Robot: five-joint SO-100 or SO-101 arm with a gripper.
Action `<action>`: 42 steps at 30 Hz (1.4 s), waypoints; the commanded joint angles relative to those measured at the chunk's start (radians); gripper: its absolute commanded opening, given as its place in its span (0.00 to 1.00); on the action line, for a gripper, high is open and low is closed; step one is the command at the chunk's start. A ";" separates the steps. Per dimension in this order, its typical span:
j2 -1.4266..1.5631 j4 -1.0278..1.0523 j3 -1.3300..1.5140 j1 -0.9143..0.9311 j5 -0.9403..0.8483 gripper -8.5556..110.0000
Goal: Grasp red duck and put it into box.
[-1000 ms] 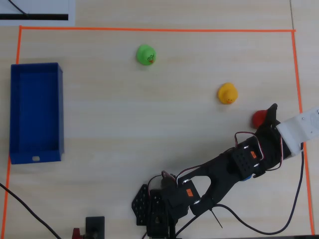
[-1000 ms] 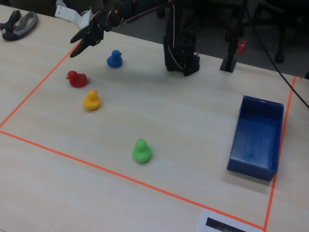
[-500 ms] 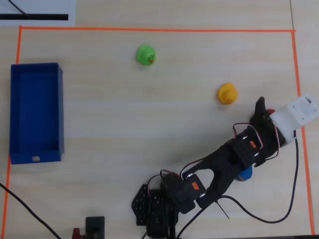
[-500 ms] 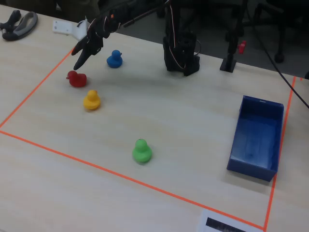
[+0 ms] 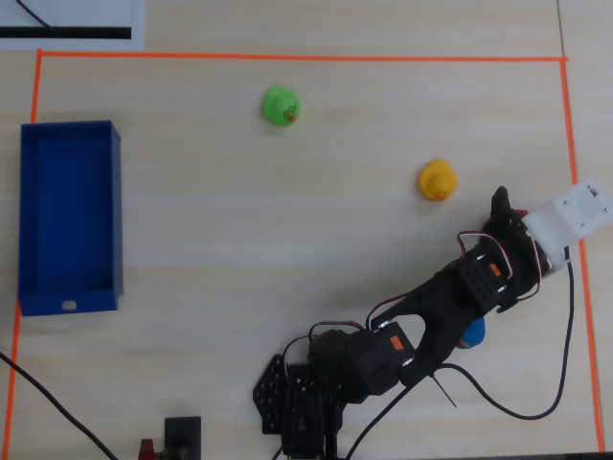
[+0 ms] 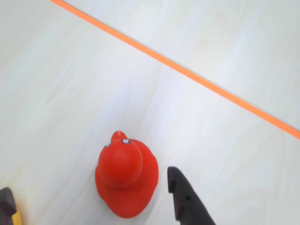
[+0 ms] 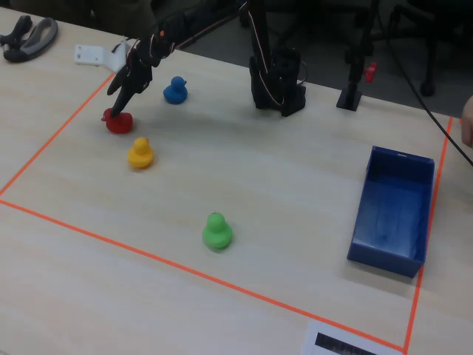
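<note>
The red duck [image 6: 125,180] stands on the table below the fingers of my open gripper [image 6: 89,183], closer to the right finger [image 6: 185,201] and not touching it. In the fixed view the gripper [image 7: 117,111] hangs just over the red duck [image 7: 118,123] near the left tape line. From overhead the gripper [image 5: 508,213] covers the red duck [image 5: 519,215] except for a sliver. The box [image 5: 117,220], deep blue and open-topped, sits at the far left of the overhead view and at the right in the fixed view, box [image 7: 386,257].
A yellow duck [image 7: 140,153] stands close beside the red one, a blue duck [image 7: 175,90] behind it, and a green duck [image 7: 216,231] in mid-table. Orange tape [image 6: 187,72] frames the work area. The arm base [image 7: 277,85] stands at the back edge.
The gripper has swung from near the tape line over the red duck and come down to just above it. The ducks and the box have not moved.
</note>
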 commanded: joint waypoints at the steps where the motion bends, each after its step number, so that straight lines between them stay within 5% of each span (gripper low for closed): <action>1: -0.011 -0.023 -0.074 -0.014 0.009 0.44; 31: -0.258 -0.044 -0.201 0.029 -0.043 0.44; 42: -0.236 -0.060 -0.104 0.035 -0.123 0.32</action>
